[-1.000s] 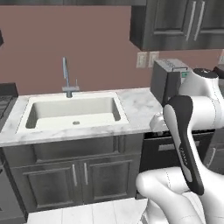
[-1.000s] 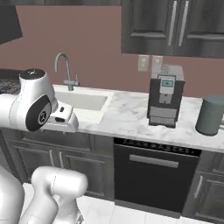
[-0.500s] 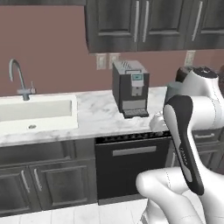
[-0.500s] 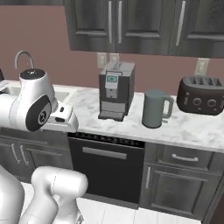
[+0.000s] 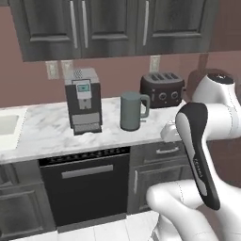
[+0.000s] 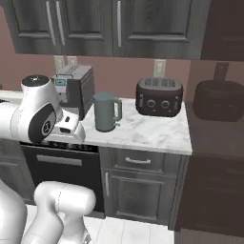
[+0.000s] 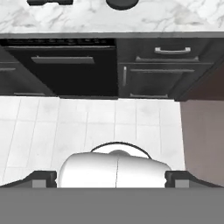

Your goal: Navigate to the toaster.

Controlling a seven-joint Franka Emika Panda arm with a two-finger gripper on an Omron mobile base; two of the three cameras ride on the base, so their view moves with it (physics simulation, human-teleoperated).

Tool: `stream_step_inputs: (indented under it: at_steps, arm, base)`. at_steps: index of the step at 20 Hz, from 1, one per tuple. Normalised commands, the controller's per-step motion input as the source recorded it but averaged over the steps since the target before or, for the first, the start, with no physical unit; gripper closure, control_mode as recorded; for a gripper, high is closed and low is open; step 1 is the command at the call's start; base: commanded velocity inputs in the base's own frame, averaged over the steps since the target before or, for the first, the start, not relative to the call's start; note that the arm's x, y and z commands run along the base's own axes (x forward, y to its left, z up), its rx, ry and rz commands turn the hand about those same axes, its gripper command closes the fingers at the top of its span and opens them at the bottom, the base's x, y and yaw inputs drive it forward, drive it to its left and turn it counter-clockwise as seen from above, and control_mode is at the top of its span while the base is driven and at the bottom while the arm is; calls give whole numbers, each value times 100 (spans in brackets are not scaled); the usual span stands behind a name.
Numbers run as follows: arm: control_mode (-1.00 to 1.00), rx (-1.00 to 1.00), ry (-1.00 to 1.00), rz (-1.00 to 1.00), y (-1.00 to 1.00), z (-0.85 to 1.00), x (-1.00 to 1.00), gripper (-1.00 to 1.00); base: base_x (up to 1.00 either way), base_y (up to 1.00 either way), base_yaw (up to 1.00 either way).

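since the toaster [image 6: 159, 97] sits at one o'clock past the kettle [image 6: 106, 112], we should centre on it; gripper [image 7: 112, 177] jaws spread, empty.

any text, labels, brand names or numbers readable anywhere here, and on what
None can be read.
Coffee machine: its small blue screen shows marks too small to read.
Toaster: round knobs on its front, no legible markings.
Kettle: plain, no label.
Wall outlets: no text.
Dishwasher: faint marks along its top strip, too blurred to read.
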Motion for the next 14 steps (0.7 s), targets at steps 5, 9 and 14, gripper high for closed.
stream_step_inputs:
  at_steps: [5, 9, 14]
  arm:
    - [100, 0, 0, 0, 0, 0, 0, -100]
    - [100, 0, 0, 0, 0, 0, 0, -100]
    - [100, 0, 0, 0, 0, 0, 0, -100]
  base:
    - [42, -79, -29]
    - [64, -61, -30]
    - [82, -14, -23]
